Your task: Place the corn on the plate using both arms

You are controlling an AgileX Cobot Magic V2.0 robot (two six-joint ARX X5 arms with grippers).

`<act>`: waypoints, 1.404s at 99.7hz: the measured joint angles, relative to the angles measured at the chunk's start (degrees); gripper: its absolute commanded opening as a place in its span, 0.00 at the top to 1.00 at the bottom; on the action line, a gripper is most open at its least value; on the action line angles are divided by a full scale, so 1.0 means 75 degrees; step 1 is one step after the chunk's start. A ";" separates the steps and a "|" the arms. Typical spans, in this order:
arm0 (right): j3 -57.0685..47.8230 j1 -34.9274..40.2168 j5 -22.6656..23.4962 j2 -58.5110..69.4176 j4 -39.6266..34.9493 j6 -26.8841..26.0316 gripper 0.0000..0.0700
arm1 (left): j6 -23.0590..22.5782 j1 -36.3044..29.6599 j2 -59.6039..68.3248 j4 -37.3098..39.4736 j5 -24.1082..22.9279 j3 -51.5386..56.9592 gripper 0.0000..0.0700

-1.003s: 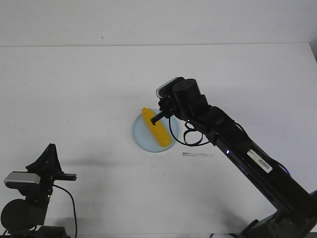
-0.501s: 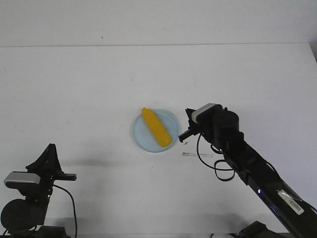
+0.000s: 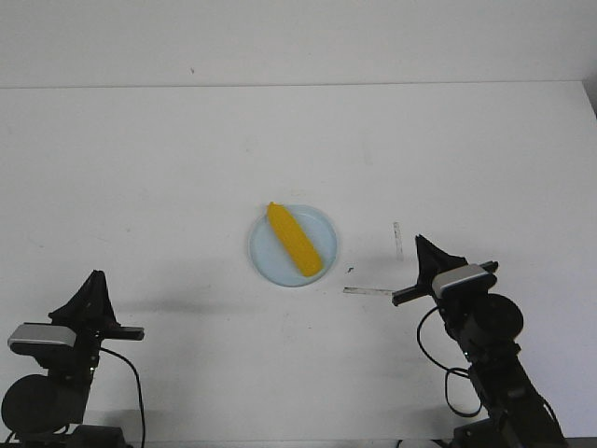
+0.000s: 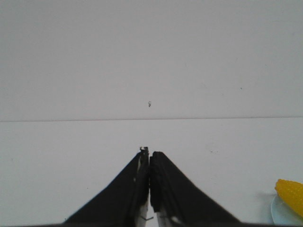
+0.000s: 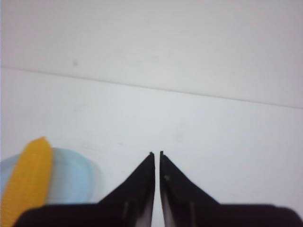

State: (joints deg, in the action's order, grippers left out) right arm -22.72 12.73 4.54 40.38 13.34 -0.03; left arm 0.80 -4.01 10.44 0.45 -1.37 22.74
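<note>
corn (image 3: 295, 239) diagonal on plate (image 3: 325, 227), tip far-left

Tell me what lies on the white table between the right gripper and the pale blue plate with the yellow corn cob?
In the front view, only a small dark speck and two thin pale strips lie there.

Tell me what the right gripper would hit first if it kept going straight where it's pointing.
Probably nothing: the right gripper points over bare table; the plate and corn sit off to one side.
</note>
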 measured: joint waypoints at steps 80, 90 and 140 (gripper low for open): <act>0.0542 -0.1314 -0.0003 -0.4450 -0.3037 -0.0003 0.98 | 0.0000 0.0000 0.0000 0.0000 0.0000 0.0000 1.00; 0.0542 -0.1314 -0.0003 -0.4529 -0.2999 -0.0003 0.98 | 0.0000 0.0000 0.0000 0.0000 0.0000 0.0000 1.00; 0.0542 -0.1314 -0.0006 -0.4529 -0.2661 -0.0003 0.98 | 0.0000 0.0000 0.0000 0.0000 0.0000 0.0000 1.00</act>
State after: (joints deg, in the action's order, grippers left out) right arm -18.65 2.87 4.49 6.42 -6.61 -0.05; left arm 0.80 -4.01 10.44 0.45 -1.37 22.74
